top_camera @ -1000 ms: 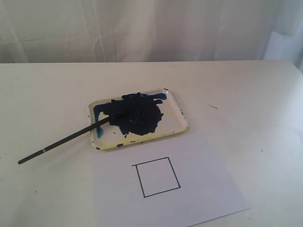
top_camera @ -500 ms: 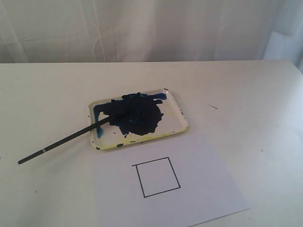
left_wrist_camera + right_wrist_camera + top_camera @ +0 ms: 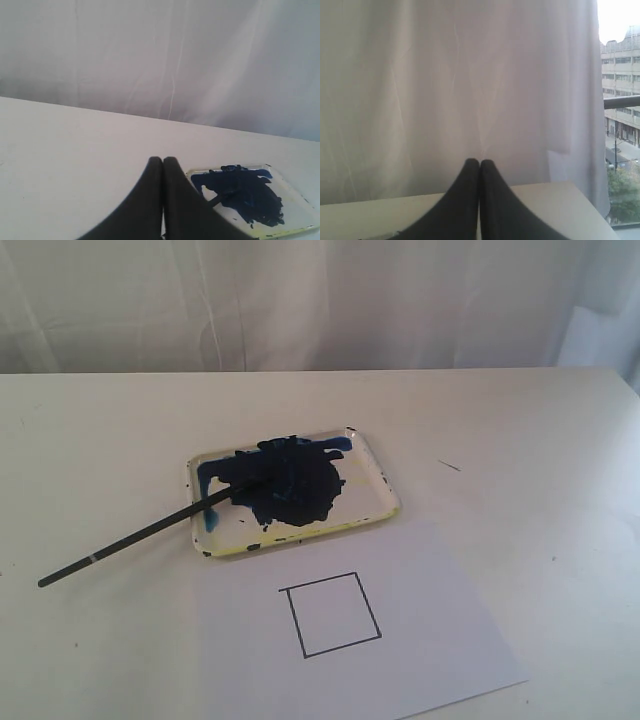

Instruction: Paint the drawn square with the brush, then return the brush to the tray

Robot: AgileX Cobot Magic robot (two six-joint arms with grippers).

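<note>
- Two dark jaws show in each wrist view, and both pairs are pressed together with nothing between them. Neither arm shows in the exterior view.
- Nothing of the painting is done: the small black-outlined drawn square (image 3: 331, 615) has a plain white inside, with no blue in it.
- The long thin black brush (image 3: 140, 532) is not yet picked up. Its bristle end lies in the dark-blue paint blot (image 3: 290, 485) on the shallow white tray with the yellowish rim (image 3: 372, 490). Its handle slopes out over the tray's left rim, and the white-banded end rests on the pale bench (image 3: 520, 440).
- Left to do, as I judge it: grasp the brush, paint the square, and lay the brush back in the tray.
- The square sits on a white paper sheet (image 3: 440, 640) just in front of the tray; the sheet's near edge runs out of view.
- Open bench surrounds the overhanging handle on the left, giving the left jaws free room to come down. The tray rim beside the bristles is the one edge to mind.
</note>
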